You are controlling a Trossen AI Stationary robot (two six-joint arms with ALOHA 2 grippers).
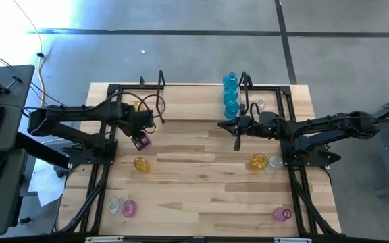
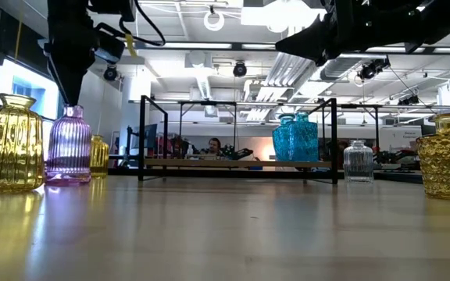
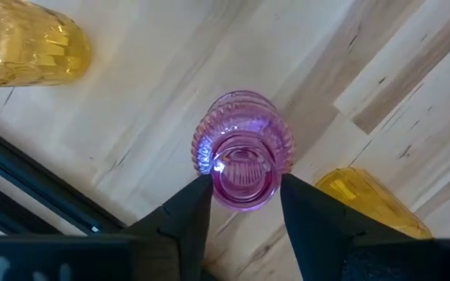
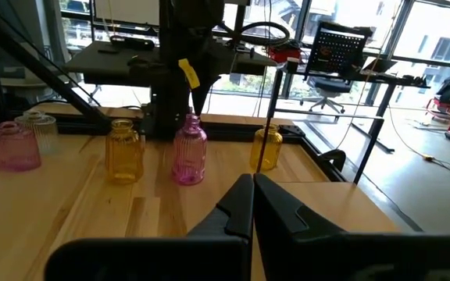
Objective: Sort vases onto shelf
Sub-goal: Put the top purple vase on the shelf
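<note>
A pink ribbed vase (image 1: 145, 142) stands upright on the tabletop just in front of the shelf's left part; it also shows in the low view (image 2: 69, 148). My left gripper (image 1: 140, 141) is above it, fingers on either side of its neck. My right gripper (image 1: 237, 140) is shut and empty, held above the table in front of the shelf's right part. The shelf (image 1: 194, 111) lies at the table's far side. On it stand a row of blue vases (image 1: 230, 94); a clear vase (image 1: 258, 104) and an amber vase (image 1: 135, 106) stand on the tabletop to either side of it. My left gripper has not yet closed on the pink vase's neck (image 3: 244, 178) just under the rim, between its two fingers (image 3: 196, 204). The fingers come from above, pointing down. The vase stands upright with its base on the tabletop (image 2: 67, 181).
Loose vases stand on the tabletop: amber (image 1: 140, 163) near the pink one, amber (image 1: 258, 162) and clear (image 1: 273, 164) at the right, clear and pink (image 1: 129, 208) at the near left, pink (image 1: 280, 214) at the near right. Black frame rods (image 1: 100, 182) run along both table sides.
</note>
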